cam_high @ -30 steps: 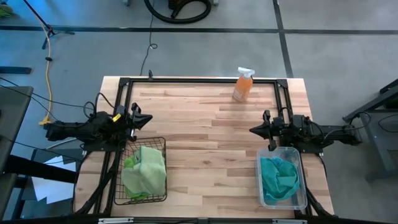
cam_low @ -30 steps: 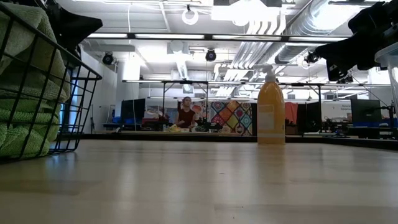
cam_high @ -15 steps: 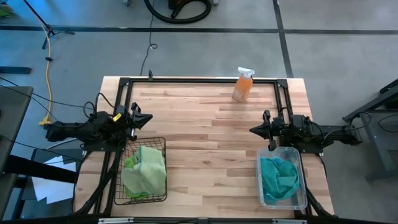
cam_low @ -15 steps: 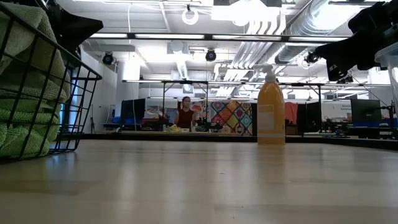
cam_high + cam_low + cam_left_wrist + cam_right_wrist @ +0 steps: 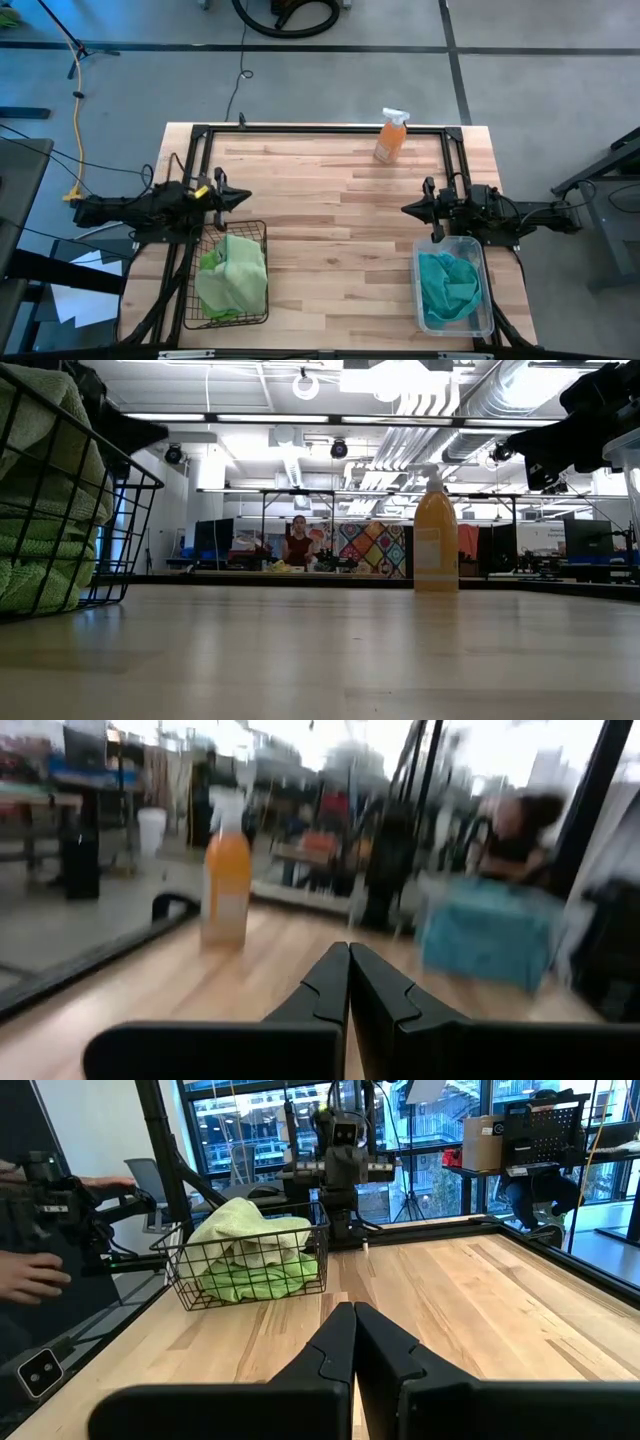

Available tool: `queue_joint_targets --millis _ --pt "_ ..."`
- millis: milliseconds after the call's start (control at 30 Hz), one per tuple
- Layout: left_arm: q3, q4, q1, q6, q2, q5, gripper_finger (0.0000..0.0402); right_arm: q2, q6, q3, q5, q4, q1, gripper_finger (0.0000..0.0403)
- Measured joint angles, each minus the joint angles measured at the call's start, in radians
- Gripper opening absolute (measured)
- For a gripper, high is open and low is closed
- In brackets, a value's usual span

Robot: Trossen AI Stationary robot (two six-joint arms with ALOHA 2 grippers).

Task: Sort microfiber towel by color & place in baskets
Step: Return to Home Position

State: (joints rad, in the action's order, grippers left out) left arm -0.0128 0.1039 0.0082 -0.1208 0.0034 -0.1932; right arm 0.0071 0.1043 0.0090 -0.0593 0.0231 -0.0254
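Lime towels (image 5: 232, 272) in wire basket (image 5: 240, 223); left end effector (image 5: 243, 199), right end effector (image 5: 405, 209) each pinched closed.

In the low view the black wire basket (image 5: 132, 538) is cut off by the left edge, and only a sliver of the clear bin (image 5: 628, 460) is shown (at the right edge). In the left wrist view the orange spray bottle (image 5: 227, 885) and turquoise towels (image 5: 488, 932) are blurred.
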Motion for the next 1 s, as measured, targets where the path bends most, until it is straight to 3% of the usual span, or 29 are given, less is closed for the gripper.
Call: queue_joint_targets --millis 267,1000 --pt "0.0 -0.073 0.0 -0.003 0.0 0.063 0.0 0.0 0.0 0.0 0.0 0.0 0.0 0.0" --pt "0.0 -0.075 0.0 -0.006 0.011 0.06 0.0 0.0 0.0 0.0 0.0 0.0 0.0 0.0"
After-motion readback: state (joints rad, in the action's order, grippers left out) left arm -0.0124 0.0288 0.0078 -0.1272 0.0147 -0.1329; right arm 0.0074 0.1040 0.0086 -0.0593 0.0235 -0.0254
